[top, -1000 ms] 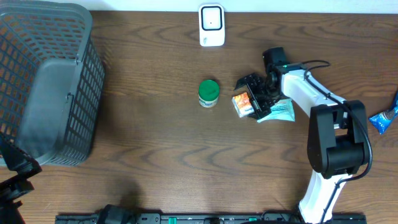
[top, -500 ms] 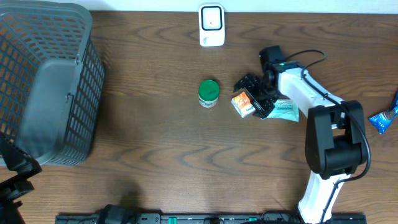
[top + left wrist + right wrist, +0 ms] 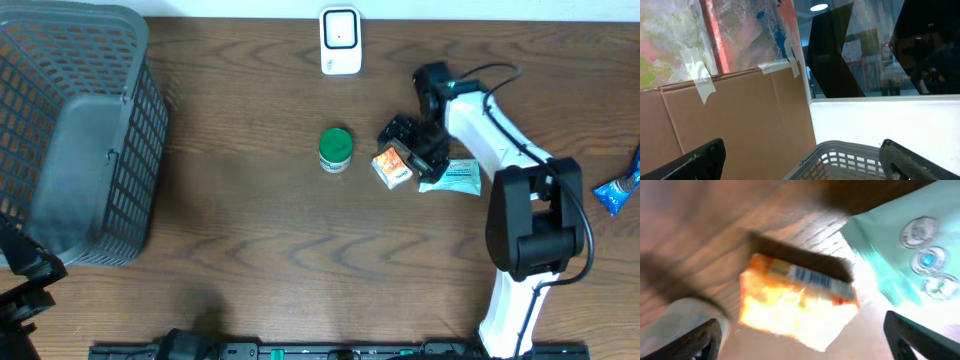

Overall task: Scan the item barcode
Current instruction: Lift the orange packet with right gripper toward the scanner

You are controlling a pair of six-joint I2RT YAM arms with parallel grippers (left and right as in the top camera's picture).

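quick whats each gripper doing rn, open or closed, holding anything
left gripper: open, holding nothing
right gripper: open over the orange box, not gripping it

Orange box (image 3: 795,300) blurred in right wrist view; grey basket (image 3: 145,150) cropped at overhead's left edge

the right arm (image 3: 520,230) rises from its base and bends left, the right end effector (image 3: 408,150) pointing down, fingers spread wide. the left end effector (image 3: 805,161) tilts upward, fingers equally wide apart.
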